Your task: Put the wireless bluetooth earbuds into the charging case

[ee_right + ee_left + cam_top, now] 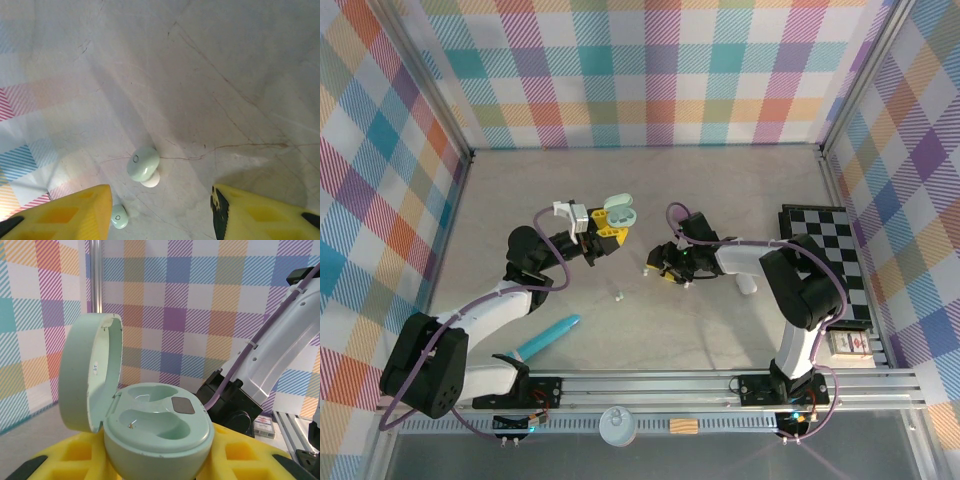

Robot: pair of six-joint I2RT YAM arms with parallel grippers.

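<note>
Pale veined tabletop (pixel 235 75) bears a mint earbud (pixel 143 165) just ahead of the right gripper (pixel 161 212), whose yellow jaws stand wide apart, with a second earbud (pixel 119 217) close beside one finger. Off to the left, the left gripper (pixel 608 224) is clamped on the mint charging case (pixel 157 427), which sits upright with its lid (pixel 87 372) swung open, before the plaid wall (pixel 210 315).

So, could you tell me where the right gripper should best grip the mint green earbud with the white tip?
Probably across the rounded body of the small mint green plastic earbud, coming straight down. It lies flat on the pale table, and the open right gripper hangs above it with room either side for the jaws.
</note>
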